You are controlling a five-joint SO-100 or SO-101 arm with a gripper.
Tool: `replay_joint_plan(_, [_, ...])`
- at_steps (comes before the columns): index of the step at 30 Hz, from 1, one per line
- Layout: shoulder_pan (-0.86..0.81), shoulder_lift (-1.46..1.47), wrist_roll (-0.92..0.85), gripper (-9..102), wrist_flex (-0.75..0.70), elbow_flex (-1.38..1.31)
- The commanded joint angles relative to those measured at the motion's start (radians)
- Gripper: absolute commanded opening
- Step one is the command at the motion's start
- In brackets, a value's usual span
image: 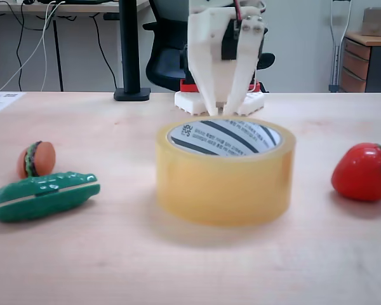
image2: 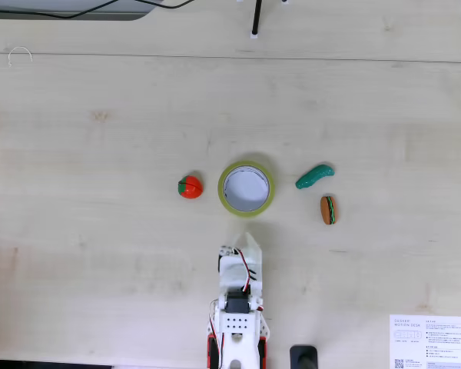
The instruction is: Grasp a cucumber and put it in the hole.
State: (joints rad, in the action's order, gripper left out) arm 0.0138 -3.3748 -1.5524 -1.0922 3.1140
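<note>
Lying well off to the right of the narrow-jawed white gripper (image2: 246,240) in the top-down fixed view, the glossy dark-green bumpy toy cucumber (image2: 314,176) slants across the pale wooden tabletop (image2: 100,154), to the right of the yellowish tape roll's round hole (image2: 246,187)

A small burger toy (image: 36,159) is seen lying on its side on the pale wooden table (image: 82,267). A glossy red strawberry toy (image: 363,172) with a green leaf cap is set near the right edge of the low fixed view, well apart from the burger. In the fixed view from above, the burger (image2: 328,210) is found to the right and the strawberry (image2: 190,187) to the left. A printed sheet of paper (image2: 429,342) is placed at the table's lower right corner there. Beyond the table, a black post on a flat base (image: 131,57), a dark office chair (image: 167,44), hanging cables (image: 25,51) and a wooden drawer unit (image: 367,62) are seen.
</note>
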Motion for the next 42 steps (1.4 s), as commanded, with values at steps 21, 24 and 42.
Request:
replay_joint_plan(21, [-0.04,0.008,0.069,0,0.043,-0.238])
replay_joint_plan(24, [-0.043,0.029,0.087,0,0.043,-0.278])
replay_joint_plan(42, [-0.124,0.81,0.129,2,0.152,-0.784])
